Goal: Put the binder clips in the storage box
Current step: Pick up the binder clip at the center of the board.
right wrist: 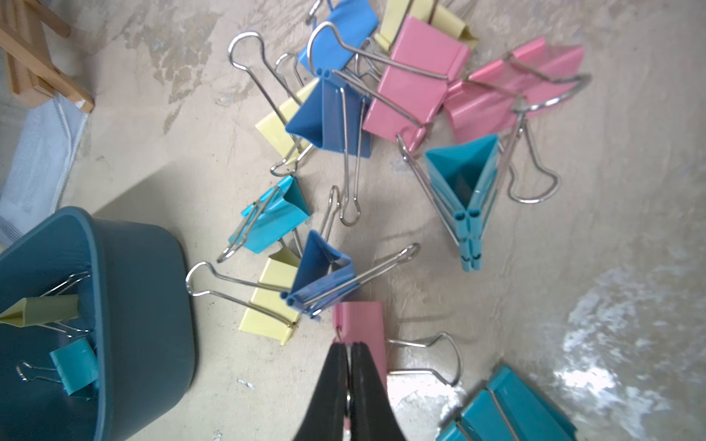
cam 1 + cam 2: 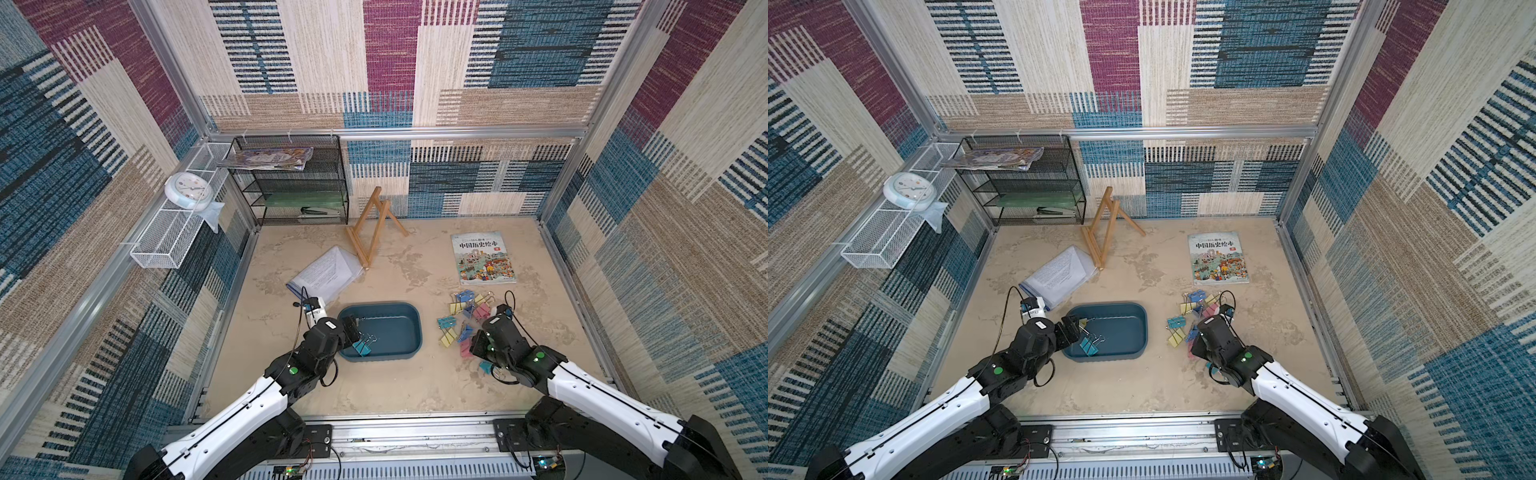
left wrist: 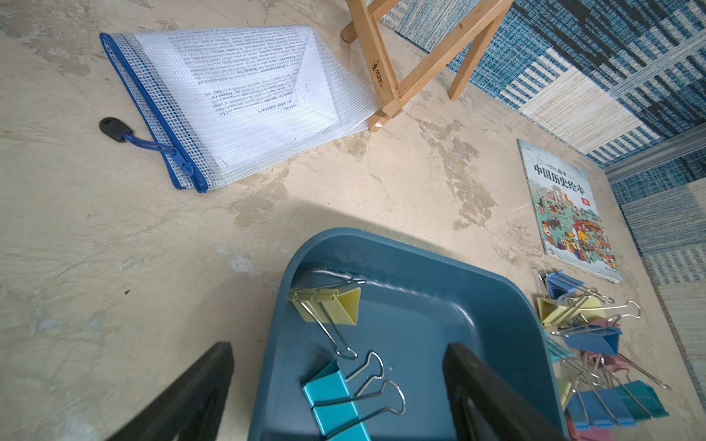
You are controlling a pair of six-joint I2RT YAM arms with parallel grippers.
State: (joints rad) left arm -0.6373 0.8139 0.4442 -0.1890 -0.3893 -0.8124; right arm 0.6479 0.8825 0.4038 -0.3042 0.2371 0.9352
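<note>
Closest to my right wrist camera are the black fingers of my right gripper (image 1: 349, 349), clenched almost flat together at the near edge of a pink clip (image 1: 363, 320) lying on the table (image 2: 415, 386). They look to have caught its wire handle or its thin lip; which of the two I cannot tell. That clip sits at the near rim of the loose binder clips (image 1: 416, 84), with a blue clip (image 1: 324, 278) just beside its far corner and a teal clip (image 1: 512, 404) near on the other side.

With so thin a hold, I judge the clip will swing. The lift should go straight up first, slowly, until it hangs free of the blue neighbour's handles, and only then travel sideways over the wall of the storage box (image 2: 395, 332). Letting go low, over bare floor, would keep it from bouncing out.

My right arm reaches forward from the near right, wrist bent steeply down onto the pile. My left arm comes in from the near left, its left gripper (image 2: 352, 327) spread wide and empty over the box's near-left corner, above a turquoise clip (image 3: 336, 401) and a yellow clip (image 3: 336, 305) already inside. It should back away before I arrive.
</note>
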